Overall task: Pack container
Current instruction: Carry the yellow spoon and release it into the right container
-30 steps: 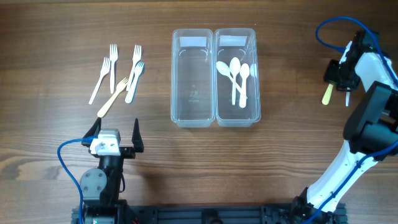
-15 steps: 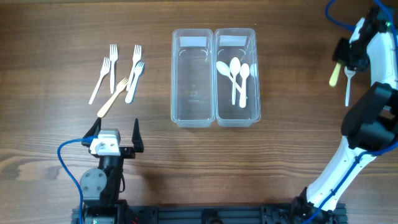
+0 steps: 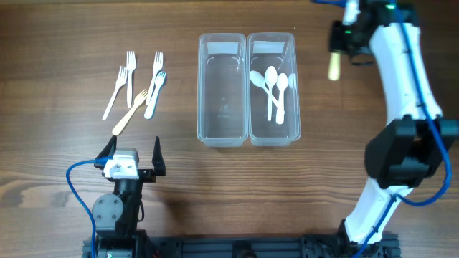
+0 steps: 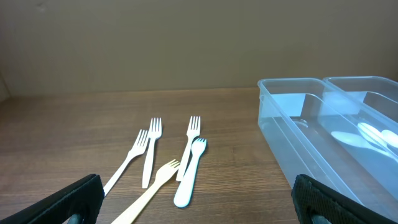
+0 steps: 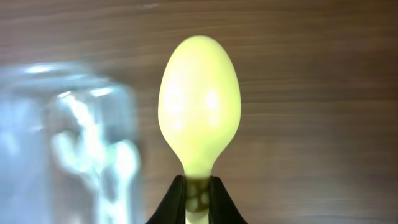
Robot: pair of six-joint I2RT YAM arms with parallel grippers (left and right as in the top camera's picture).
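Pinching the yellow spoon [image 3: 333, 67] in my right tool [image 3: 343, 41], upper right of frame, long axis up-down like the spoon tub [image 3: 295, 107] nearby to its left; left tool [image 3: 135, 148] spread, far off.

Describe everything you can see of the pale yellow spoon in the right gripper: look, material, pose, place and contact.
The yellow spoon is one smooth, glossy piece, plastic by its look, with an oval bowl narrowing to a slim neck. The right gripper is shut on that neck, with the bowl pointing away from it; the handle sticks out below the gripper. Nothing else touches the spoon. In the overhead view it is to the right of the clear container, outside it, above the wooden table.
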